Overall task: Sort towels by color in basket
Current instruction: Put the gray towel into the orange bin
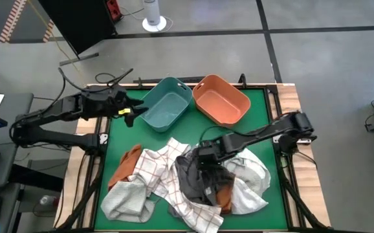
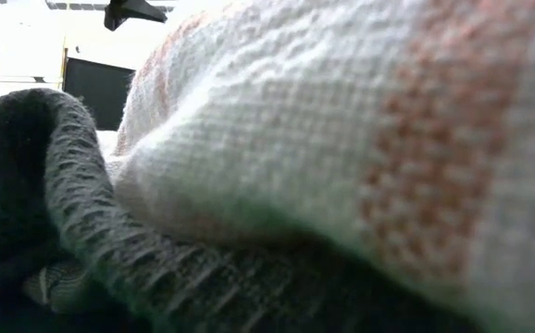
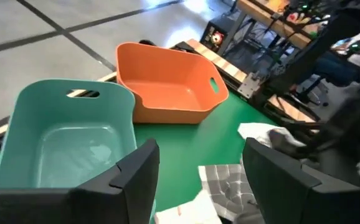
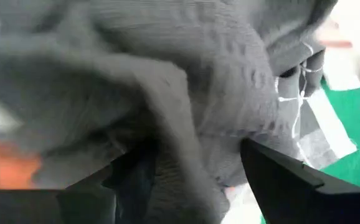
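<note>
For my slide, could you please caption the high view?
Right gripper reaches into the towel pile; left gripper waits by empty teal basket and orange basket.

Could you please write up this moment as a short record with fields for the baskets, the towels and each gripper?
baskets: teal basket and orange basket side by side at the table's far edge, both with no towel inside
towels: mixed pile on the green mat, unsorted
left gripper: open, holding nothing, beside the teal basket
right gripper: open, down over the dark grey towel in the pile, fingers either side of a fold
sorting progress: none yet
</note>
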`<state>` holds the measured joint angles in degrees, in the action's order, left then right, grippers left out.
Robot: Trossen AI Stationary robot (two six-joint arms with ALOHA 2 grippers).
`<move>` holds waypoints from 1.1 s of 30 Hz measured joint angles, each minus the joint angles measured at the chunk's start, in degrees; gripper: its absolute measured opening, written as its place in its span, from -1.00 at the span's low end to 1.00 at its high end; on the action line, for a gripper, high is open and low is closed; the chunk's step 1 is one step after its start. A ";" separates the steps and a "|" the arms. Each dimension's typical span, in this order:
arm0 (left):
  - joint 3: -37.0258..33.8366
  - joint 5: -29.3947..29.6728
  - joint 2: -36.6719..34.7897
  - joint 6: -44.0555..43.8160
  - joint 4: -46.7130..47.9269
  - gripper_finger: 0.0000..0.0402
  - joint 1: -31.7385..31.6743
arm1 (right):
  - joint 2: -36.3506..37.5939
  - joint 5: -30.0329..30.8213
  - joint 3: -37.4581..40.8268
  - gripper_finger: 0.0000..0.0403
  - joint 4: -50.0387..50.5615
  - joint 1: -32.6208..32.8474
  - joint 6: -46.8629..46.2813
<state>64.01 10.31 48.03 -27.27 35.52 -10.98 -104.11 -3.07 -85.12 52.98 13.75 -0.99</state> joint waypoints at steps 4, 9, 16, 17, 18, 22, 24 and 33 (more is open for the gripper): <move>0.00 -2.39 -2.96 -2.68 1.88 0.09 0.02 | -2.80 -0.02 0.00 -0.03 -0.12 -2.29 0.45; 0.00 -2.56 -7.53 -6.07 2.83 0.09 0.02 | -1.68 -4.05 0.02 -0.86 -0.35 -4.47 0.85; 0.00 -2.54 -12.44 -6.55 -0.58 0.09 0.02 | 8.36 -3.11 -0.12 -0.92 -0.07 -9.35 -4.13; 0.00 -2.52 -12.82 -6.34 -0.85 0.09 0.02 | 10.37 -1.69 -0.65 -0.92 0.25 -10.42 -5.04; 0.02 -2.47 -13.04 -5.90 -0.91 0.09 0.02 | 12.32 -0.39 -1.55 -0.92 0.35 -11.68 -5.86; 0.00 -1.26 -12.58 -3.24 -0.70 0.09 0.02 | 19.13 3.81 -7.69 -0.92 -0.68 -17.36 -7.72; 0.00 0.10 -11.89 -2.45 -0.72 0.09 0.04 | 21.79 4.38 -11.34 -0.92 -3.04 -20.42 -8.04; 0.00 2.79 -7.57 -0.96 -2.89 0.09 0.02 | 30.40 4.55 -23.43 -0.92 -21.17 -32.45 -5.92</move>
<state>64.01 13.10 40.46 -28.23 32.63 -10.96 -73.71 1.48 -108.56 31.81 -18.70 -6.92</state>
